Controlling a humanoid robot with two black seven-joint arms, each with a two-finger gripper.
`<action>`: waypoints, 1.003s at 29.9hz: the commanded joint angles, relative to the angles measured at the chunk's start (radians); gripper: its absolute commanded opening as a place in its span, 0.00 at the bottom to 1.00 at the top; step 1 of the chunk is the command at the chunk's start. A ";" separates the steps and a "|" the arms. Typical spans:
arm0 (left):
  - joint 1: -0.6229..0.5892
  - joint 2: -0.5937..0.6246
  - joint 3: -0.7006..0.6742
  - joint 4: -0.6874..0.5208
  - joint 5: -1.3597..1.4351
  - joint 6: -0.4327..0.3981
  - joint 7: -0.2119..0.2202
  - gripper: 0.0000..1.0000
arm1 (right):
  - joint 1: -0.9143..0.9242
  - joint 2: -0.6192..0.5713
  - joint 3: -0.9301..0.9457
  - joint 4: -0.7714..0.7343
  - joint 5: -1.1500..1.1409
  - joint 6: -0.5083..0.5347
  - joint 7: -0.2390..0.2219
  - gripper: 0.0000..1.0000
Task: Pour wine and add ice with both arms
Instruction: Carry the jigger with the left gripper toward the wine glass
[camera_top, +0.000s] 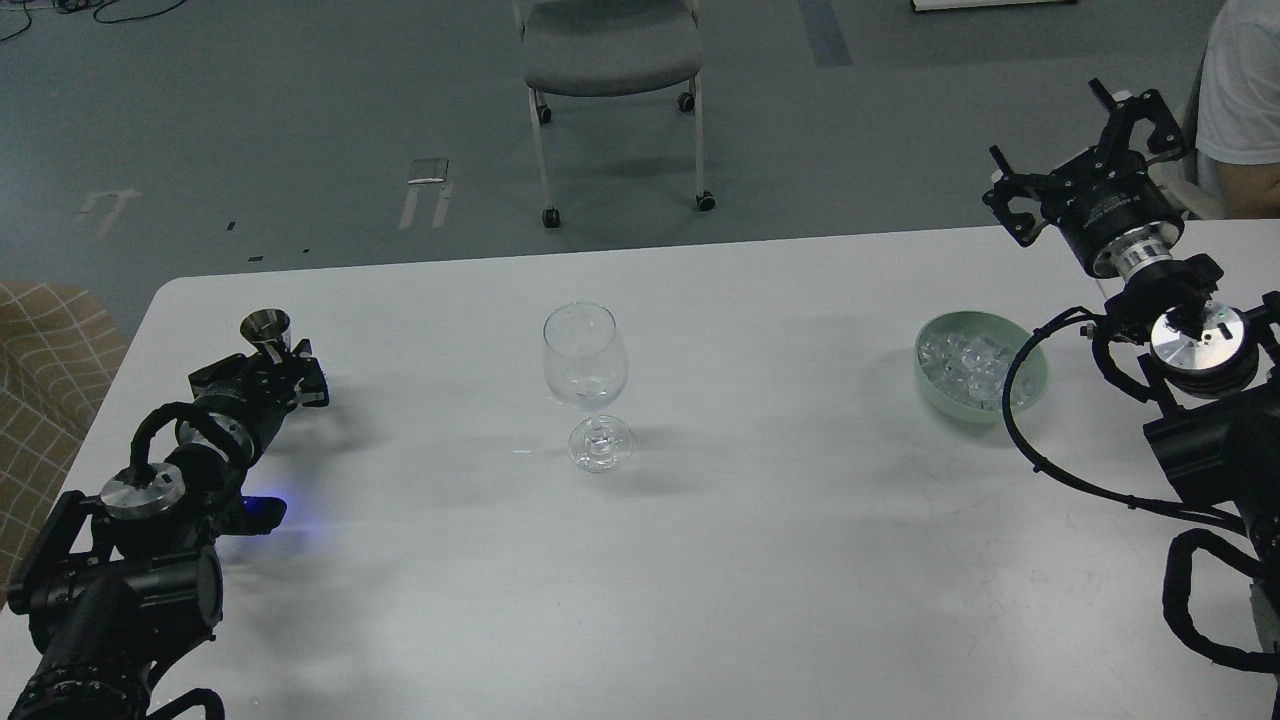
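A clear stemmed wine glass (585, 370) stands upright mid-table and looks empty. A pale green bowl (1035, 385) at the right holds several pieces of ice (962, 362). My left gripper (285, 372) lies low on the table at the far left, shut on a small steel measuring cup (266, 328) that stands upright; the cup's lower part is hidden by the fingers. No wine can be made out in it. My right gripper (1080, 150) is open and empty, raised behind and to the right of the bowl.
The white table (760, 560) has its far edge just behind the glass and bowl. A grey wheeled chair (610, 50) stands beyond it. A person in a white shirt (1245, 90) sits at the far right. A checked cloth (40, 380) lies at the left.
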 joint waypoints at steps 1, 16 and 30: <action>-0.001 0.002 0.000 -0.012 0.000 -0.001 0.002 0.22 | 0.000 -0.001 0.000 0.000 0.000 0.000 0.000 1.00; -0.009 0.011 0.000 -0.150 -0.011 0.012 0.011 0.18 | -0.002 -0.001 0.000 0.003 0.000 0.000 0.000 1.00; -0.023 0.053 -0.001 -0.278 -0.074 0.061 0.025 0.18 | -0.002 0.001 -0.001 0.003 0.000 0.000 0.000 1.00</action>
